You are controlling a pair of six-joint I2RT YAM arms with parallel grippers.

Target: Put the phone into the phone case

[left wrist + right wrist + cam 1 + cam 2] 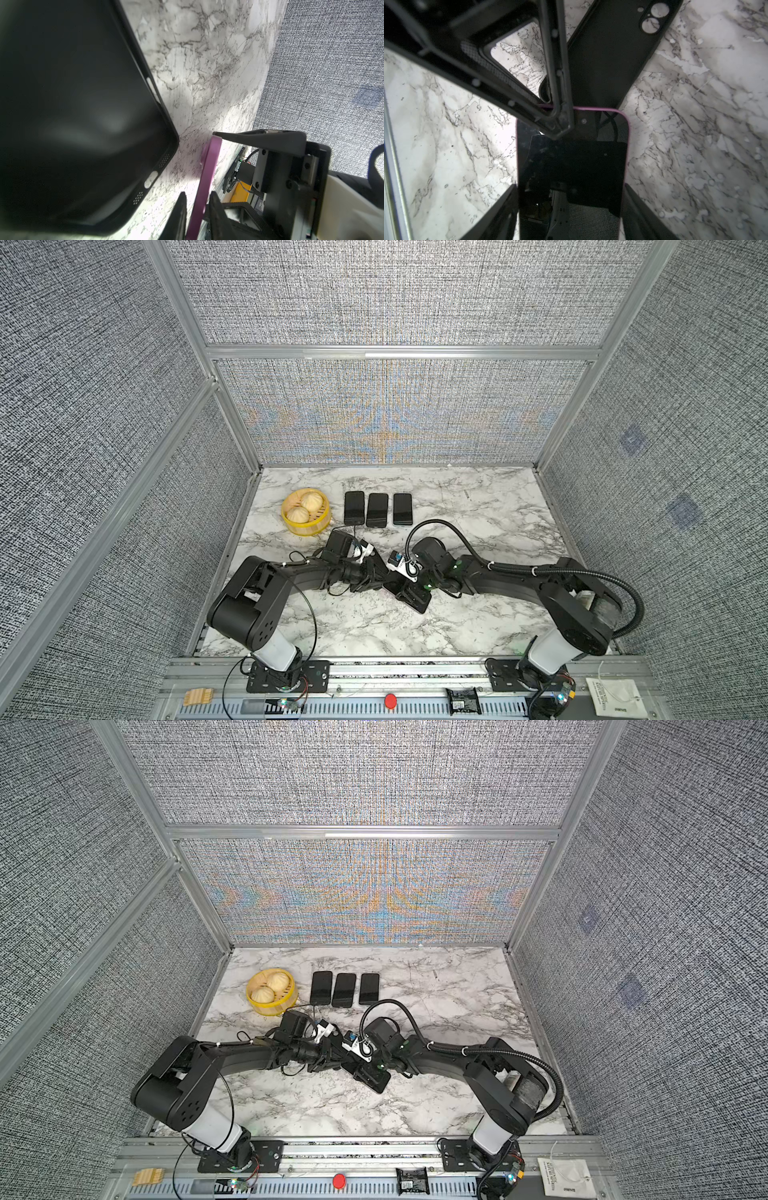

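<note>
Two hands on one phone here, around the middle of the worktop [695, 124]. The right hand [570, 187] is clamped across the sides of the purple-edged phone [571, 162]. The left hand [197, 194] pinches its thin edge at the other end. The black phone case [608, 62] lies flat, open side up, and the phone's end overlaps it. Can't tell if they touch.

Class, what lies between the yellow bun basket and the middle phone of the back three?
One dark phone, the row's leftmost, lying flat beside the basket; both top views show it.
</note>
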